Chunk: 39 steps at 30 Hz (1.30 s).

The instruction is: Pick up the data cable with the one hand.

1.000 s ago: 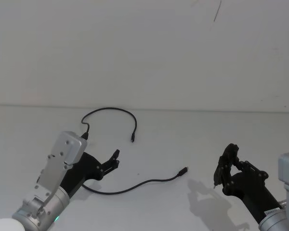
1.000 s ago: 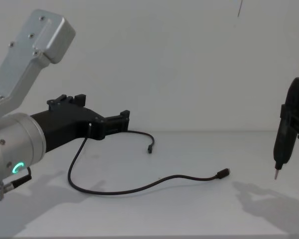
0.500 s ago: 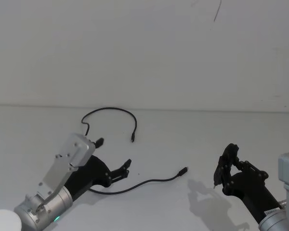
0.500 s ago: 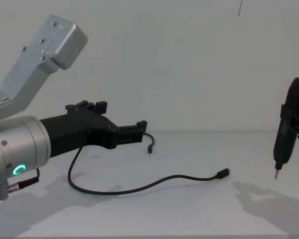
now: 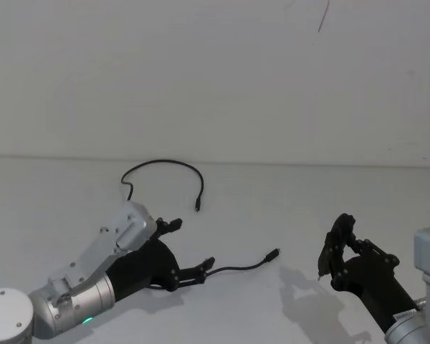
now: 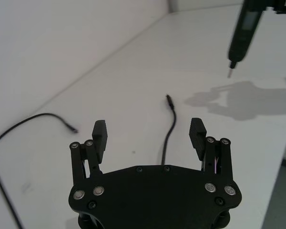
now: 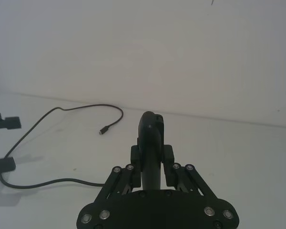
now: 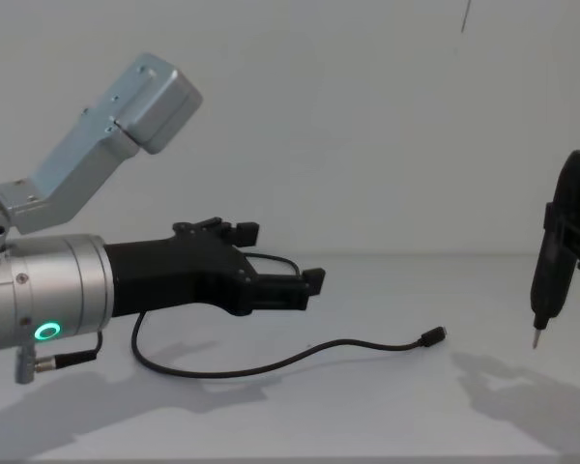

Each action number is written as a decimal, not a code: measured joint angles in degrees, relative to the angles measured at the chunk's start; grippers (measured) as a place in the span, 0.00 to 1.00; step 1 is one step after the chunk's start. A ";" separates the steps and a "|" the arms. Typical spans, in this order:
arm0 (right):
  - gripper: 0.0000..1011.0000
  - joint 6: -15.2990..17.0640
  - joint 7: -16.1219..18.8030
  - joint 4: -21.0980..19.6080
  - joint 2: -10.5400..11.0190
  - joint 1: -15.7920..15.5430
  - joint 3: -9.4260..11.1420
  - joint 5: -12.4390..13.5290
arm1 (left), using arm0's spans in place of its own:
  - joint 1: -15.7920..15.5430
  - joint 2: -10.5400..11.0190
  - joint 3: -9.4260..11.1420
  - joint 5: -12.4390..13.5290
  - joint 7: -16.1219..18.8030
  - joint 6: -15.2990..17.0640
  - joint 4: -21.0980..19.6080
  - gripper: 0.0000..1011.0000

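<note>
Approach step, by the look of it: got the left gripper hovering low over the bench, fingers spread wide and holding nothing. Over on the right, well apart from those fingers, got the right gripper parked and clamped on a pen-shaped tool. From the wrist, can see the data cable lying under the gap between the open fingers, one plug just past the tips, the rest running back under the hand and curling off to the left to the far plug. To do this well: come straight down, bracket the cord with both tips, keep it centred in the gap, then close slowly to avoid rolling such a thin cord out sideways. Probably smarter to pinch the straight run rather than the plug, and to lift only once firmly pinched. Count: one cable, two plugs, one pen-shaped tool, two grippers.
</note>
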 joint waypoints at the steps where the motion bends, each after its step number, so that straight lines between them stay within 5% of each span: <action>1: 0.27 0.00 0.00 0.00 0.00 0.00 0.00 0.00 | -0.25 -0.04 0.17 -0.11 -0.73 -0.08 0.46 0.99; 20: 0.27 0.00 0.00 0.00 0.00 0.00 0.00 0.00 | -13.25 -4.77 5.20 -3.03 -18.68 -3.37 19.94 0.99; 39: 0.27 0.00 0.00 0.00 0.00 0.00 0.00 0.00 | -20.01 -10.31 7.68 -3.52 -24.72 -7.02 34.94 0.99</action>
